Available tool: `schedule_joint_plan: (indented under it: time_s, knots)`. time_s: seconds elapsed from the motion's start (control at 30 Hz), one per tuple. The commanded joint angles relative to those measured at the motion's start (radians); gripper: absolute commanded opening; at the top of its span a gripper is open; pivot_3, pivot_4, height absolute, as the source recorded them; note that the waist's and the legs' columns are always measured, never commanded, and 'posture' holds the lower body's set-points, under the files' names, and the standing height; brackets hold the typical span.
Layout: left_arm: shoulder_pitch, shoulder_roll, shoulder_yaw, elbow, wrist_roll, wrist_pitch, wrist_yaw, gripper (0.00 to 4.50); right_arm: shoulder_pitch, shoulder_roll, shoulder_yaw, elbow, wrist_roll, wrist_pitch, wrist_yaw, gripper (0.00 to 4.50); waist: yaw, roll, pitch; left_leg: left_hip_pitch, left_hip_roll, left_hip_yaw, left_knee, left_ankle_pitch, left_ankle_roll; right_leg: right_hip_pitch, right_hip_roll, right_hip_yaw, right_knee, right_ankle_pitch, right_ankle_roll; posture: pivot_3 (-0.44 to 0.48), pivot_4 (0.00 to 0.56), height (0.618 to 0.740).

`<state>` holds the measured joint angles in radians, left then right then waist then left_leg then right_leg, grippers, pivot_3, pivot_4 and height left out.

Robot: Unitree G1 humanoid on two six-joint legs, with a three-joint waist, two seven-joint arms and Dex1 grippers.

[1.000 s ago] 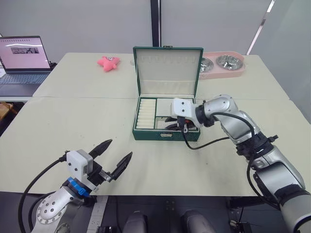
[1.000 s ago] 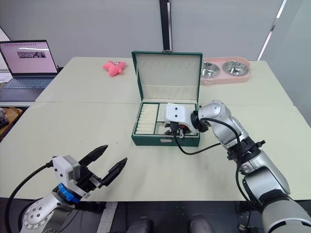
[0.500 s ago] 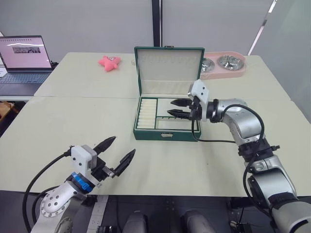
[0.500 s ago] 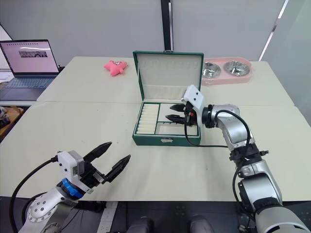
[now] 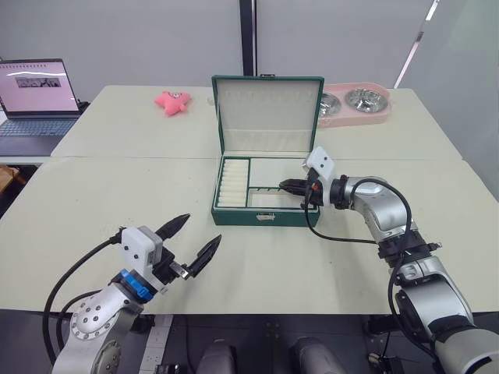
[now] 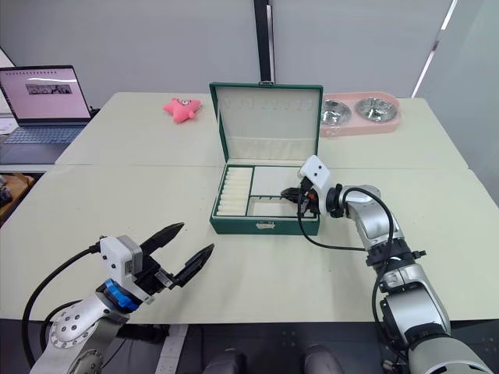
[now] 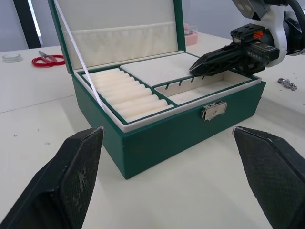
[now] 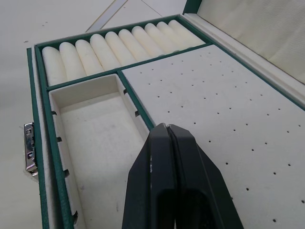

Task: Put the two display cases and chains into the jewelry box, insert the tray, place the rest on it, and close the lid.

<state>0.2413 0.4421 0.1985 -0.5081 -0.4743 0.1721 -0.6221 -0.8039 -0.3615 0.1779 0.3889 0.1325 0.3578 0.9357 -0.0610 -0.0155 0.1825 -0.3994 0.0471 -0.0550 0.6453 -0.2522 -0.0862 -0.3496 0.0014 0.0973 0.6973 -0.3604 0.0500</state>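
Now, box: my jewelry box (image 5: 266,215) sits at frame centre, dark green shell, long axis left to right, clasp (image 7: 213,110) facing me.
Lid: lid (image 5: 267,115) stands upright, cream lined, gathered pocket across it.
Tray: tray (image 8: 209,100) seated in the box, with ridged ring rolls, a dotted flat panel and a slotted trough.
Right hand: my right gripper (image 5: 285,185) is pressed closed on nothing, over the tray's right half.
Left hand: my left gripper (image 5: 192,240) is spread wide, empty, lower left.
Unclear: small metal bits (image 7: 286,83) on the table, hard to make out.
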Motion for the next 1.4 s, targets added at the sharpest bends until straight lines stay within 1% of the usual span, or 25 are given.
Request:
schedule_joint_plan:
  time_s: [0.03,0.2,0.33,0.4,0.5,0.6,0.67,0.77,0.93,1.07,1.2,1.4]
  knots:
    - [0.002,0.013,0.004,-0.020,-0.005,-0.003,-0.007,4.50,0.020,0.016,-0.027,-0.026,0.044,0.017,0.014,0.02,0.000,0.000,0.000,0.000,0.000,0.000,0.000,0.000,0.000,0.000,0.000,0.000,0.000,0.000,0.000,0.000,0.150,0.740]
    - [-0.030,0.023,0.008,0.000,0.003,0.001,-0.005,4.50,0.036,-0.003,-0.109,-0.111,0.134,0.040,0.039,0.02,0.002,0.000,0.000,-0.001,0.000,0.000,0.000,0.000,0.000,0.000,0.000,0.000,0.000,0.000,0.000,0.000,0.150,0.740]
    - [-0.063,0.041,0.029,0.032,-0.013,0.014,-0.013,4.50,0.076,-0.073,-0.181,-0.192,0.204,0.090,0.061,0.77,0.006,0.000,0.000,-0.001,0.000,0.000,0.000,0.000,0.000,-0.001,0.000,0.000,0.000,0.000,0.000,0.000,0.150,0.740]
    - [-0.069,0.052,0.041,0.048,-0.025,0.019,-0.023,4.50,0.102,-0.106,-0.209,-0.229,0.229,0.106,0.063,1.32,0.006,0.000,0.000,-0.001,-0.001,0.000,0.000,0.000,0.000,0.000,0.000,0.000,-0.001,0.000,0.000,0.000,0.150,0.740]
    - [-0.090,0.084,0.090,0.108,-0.056,0.036,-0.049,4.50,0.200,-0.200,-0.290,-0.301,0.264,0.127,0.066,2.06,0.010,-0.001,0.001,-0.002,-0.001,-0.001,0.000,0.000,0.000,0.000,0.000,-0.001,-0.001,0.000,0.000,0.000,0.150,0.740]
    - [-0.119,0.142,0.147,0.190,-0.077,0.058,-0.088,4.50,0.321,-0.292,-0.395,-0.352,0.316,0.154,0.082,2.91,0.015,-0.001,0.001,-0.002,-0.001,-0.001,0.000,0.000,0.000,0.000,0.000,-0.001,-0.001,0.000,0.000,0.000,0.150,0.740]
    - [-0.133,0.199,0.181,0.275,-0.068,0.064,-0.130,4.50,0.428,-0.353,-0.464,-0.357,0.331,0.149,0.097,3.47,0.016,-0.001,0.002,-0.002,-0.001,0.000,0.000,0.000,0.000,-0.001,0.000,0.000,-0.001,0.000,0.000,0.000,0.150,0.740]
    - [-0.154,0.257,0.227,0.372,-0.063,0.055,-0.169,4.50,0.545,-0.394,-0.538,-0.363,0.340,0.124,0.086,4.48,0.013,-0.001,0.002,-0.002,-0.001,0.000,-0.001,0.000,0.000,0.000,0.000,0.000,-0.002,0.000,0.000,0.000,0.150,0.740]
    - [-0.196,0.314,0.291,0.513,-0.057,0.027,-0.212,4.50,0.707,-0.410,-0.600,-0.354,0.293,0.037,0.049,4.48,0.000,-0.002,0.002,-0.001,0.000,0.001,-0.001,0.000,0.000,0.000,0.001,0.001,-0.001,0.000,0.000,0.000,0.150,0.740]
    - [-0.206,0.341,0.318,0.593,-0.040,-0.010,-0.246,4.50,0.788,-0.399,-0.636,-0.371,0.311,0.019,0.026,4.48,0.002,-0.002,0.002,-0.001,0.000,0.001,-0.001,0.000,0.000,-0.001,0.001,0.001,-0.001,0.000,0.000,0.000,0.150,0.740]
    - [-0.201,0.367,0.344,0.656,-0.023,-0.039,-0.270,4.50,0.846,-0.400,-0.679,-0.372,0.329,0.017,0.011,4.48,0.003,-0.002,0.002,-0.001,0.000,0.001,-0.001,0.000,0.000,0.000,0.001,0.001,-0.001,0.000,0.000,0.000,0.150,0.740]
    - [-0.191,0.386,0.372,0.729,-0.007,-0.072,-0.284,4.50,0.907,-0.413,-0.714,-0.310,0.317,-0.036,0.024,4.48,0.004,-0.002,0.002,-0.001,0.000,0.001,-0.001,0.000,0.000,0.000,0.001,0.001,-0.001,0.000,0.000,0.000,0.150,0.740]
